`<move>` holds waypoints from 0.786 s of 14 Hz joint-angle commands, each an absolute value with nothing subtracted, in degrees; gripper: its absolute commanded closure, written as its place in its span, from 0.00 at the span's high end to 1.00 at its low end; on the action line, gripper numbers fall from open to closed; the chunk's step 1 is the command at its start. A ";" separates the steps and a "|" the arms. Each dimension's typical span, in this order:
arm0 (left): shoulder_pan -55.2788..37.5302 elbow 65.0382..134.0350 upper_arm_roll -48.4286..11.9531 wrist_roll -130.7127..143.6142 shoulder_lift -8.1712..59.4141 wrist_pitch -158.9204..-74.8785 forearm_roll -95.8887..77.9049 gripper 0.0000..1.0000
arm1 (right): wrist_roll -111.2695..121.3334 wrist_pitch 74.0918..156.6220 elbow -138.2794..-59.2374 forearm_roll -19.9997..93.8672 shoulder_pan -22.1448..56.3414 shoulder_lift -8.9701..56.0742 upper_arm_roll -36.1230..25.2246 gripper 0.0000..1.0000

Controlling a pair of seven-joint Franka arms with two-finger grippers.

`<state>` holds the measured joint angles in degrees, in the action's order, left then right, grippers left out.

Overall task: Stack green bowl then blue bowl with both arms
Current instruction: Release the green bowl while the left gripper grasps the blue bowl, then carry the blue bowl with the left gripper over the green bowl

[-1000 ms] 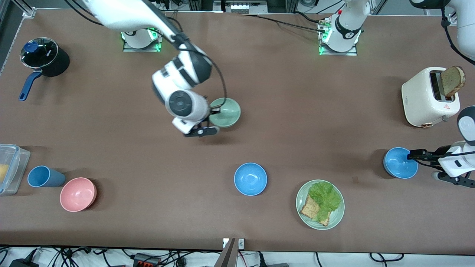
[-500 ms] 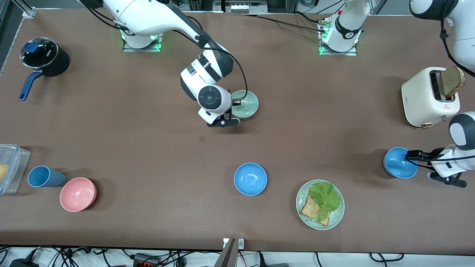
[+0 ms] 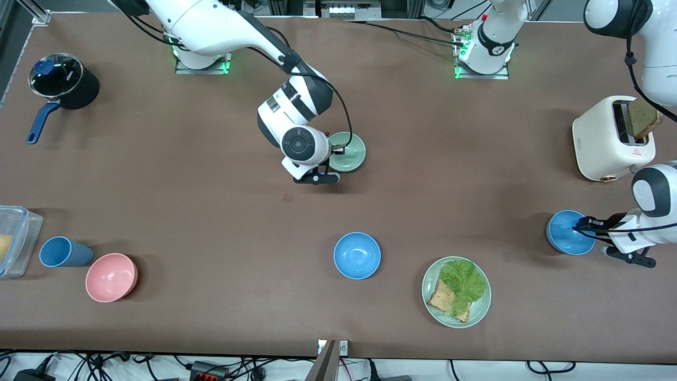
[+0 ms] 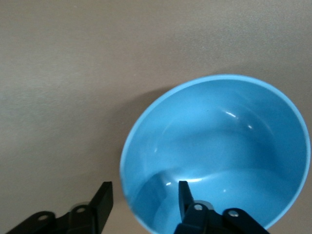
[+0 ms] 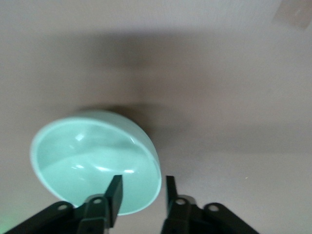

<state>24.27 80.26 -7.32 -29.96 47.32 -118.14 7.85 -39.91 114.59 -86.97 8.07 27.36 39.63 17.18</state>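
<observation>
The green bowl sits mid-table and also shows in the right wrist view. My right gripper is at its rim. In the right wrist view the gripper is open, with one finger inside the bowl and one outside. The blue bowl sits near the left arm's end. My left gripper is at its rim. In the left wrist view the gripper is open wide, with one finger inside the blue bowl and one outside.
A brighter blue bowl and a green plate with lettuce and bread lie nearer the camera. A toaster stands by the left arm. A pink bowl, a blue cup, a clear box and a pot are at the right arm's end.
My right arm carried the green bowl toward the left arm's end and farther from the camera, then came lower. My left gripper came lower and began closing at the blue bowl's rim.
</observation>
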 commanded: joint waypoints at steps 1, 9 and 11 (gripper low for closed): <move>24.34 78.40 -8.00 -31.02 48.34 -118.12 7.74 0.24 | -41.57 108.83 -83.77 8.17 25.93 33.33 16.36 1.00; 24.43 78.13 -14.58 -30.32 42.55 -104.88 4.85 0.00 | -36.24 99.84 -74.18 -1.66 11.97 27.34 14.41 1.00; 24.26 78.31 -16.43 -28.49 39.65 -100.04 1.34 0.00 | -30.96 97.75 -74.18 -3.07 7.93 25.32 14.50 1.00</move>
<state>23.96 77.35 -14.94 -29.48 43.70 -104.57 4.26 -34.81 100.40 -74.51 -1.56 11.09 27.13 13.85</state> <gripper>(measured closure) 0.952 0.000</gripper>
